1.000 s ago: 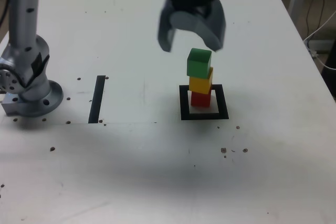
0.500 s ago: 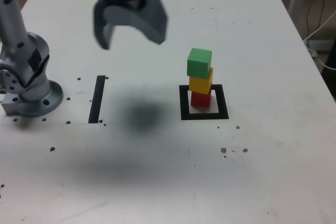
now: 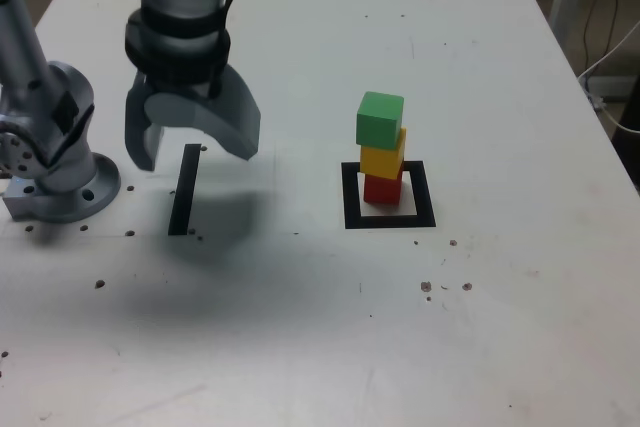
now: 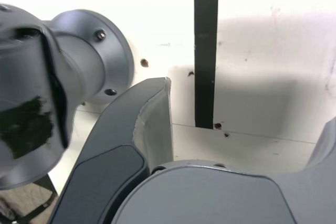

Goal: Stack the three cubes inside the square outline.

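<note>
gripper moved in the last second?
Yes. The gripper has swung from above the cube stack to the exterior view's left and down, now open over the black tape strip.

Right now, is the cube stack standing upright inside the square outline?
Upright: green cube on yellow on red, inside the square outline.

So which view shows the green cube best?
The exterior view: the green cube sits in full sight on top of the stack. The wrist view shows nothing of it, only the gripper, the arm's base and a tape strip.
</note>
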Action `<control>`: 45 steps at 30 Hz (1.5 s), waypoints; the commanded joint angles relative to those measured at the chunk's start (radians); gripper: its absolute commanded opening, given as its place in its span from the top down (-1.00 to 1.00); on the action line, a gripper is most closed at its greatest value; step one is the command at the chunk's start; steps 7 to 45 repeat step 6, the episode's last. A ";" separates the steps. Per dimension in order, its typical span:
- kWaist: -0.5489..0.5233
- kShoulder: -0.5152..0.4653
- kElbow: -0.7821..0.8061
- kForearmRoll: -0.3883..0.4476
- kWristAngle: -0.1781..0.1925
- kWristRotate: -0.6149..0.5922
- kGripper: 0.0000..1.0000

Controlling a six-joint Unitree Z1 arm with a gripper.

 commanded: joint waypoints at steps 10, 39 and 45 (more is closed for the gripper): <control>0.002 -0.023 0.074 -0.062 -0.033 0.004 -1.00; 0.002 -0.023 0.074 -0.062 -0.033 0.004 -1.00; 0.002 -0.023 0.074 -0.062 -0.033 0.004 -1.00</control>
